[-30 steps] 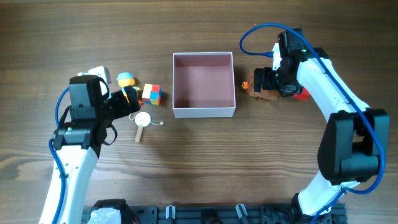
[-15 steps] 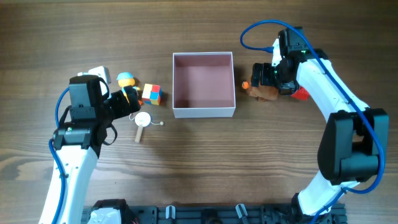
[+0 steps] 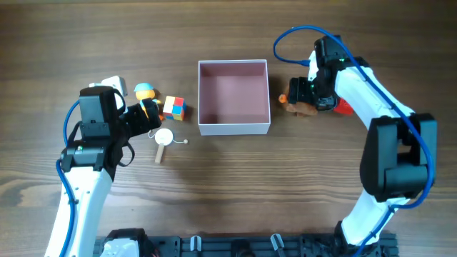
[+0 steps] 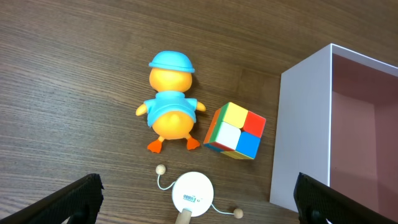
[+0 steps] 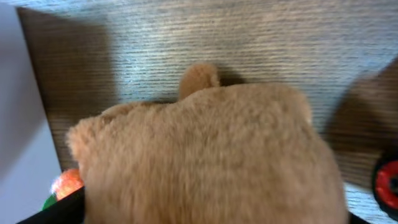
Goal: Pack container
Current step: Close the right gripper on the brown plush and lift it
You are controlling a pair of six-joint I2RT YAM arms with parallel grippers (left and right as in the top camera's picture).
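Note:
The container (image 3: 233,129), a shallow white-walled box with a pink inside, stands empty at mid-table; its wall (image 4: 305,124) shows at the right of the left wrist view. A brown plush toy (image 3: 303,108) lies just right of it, and my right gripper (image 3: 308,95) is down over it. In the right wrist view the plush (image 5: 205,155) fills the whole gap of the right gripper (image 5: 205,214), hiding the fingertips. My left gripper (image 3: 152,120) stands open by a duck toy (image 4: 171,106), a colour cube (image 4: 235,130) and a white rattle drum (image 4: 192,196).
A small orange piece (image 3: 283,98) lies between the plush and the container. A red toy (image 3: 345,108) sits right of the plush, under the right arm. A white object (image 3: 112,83) lies behind the left arm. The duck (image 3: 146,93) and cube (image 3: 173,108) sit left of the container.
My right gripper has shifted slightly left and settled lower over the plush, its jaws drawing inward. The left arm and its toys have not moved.

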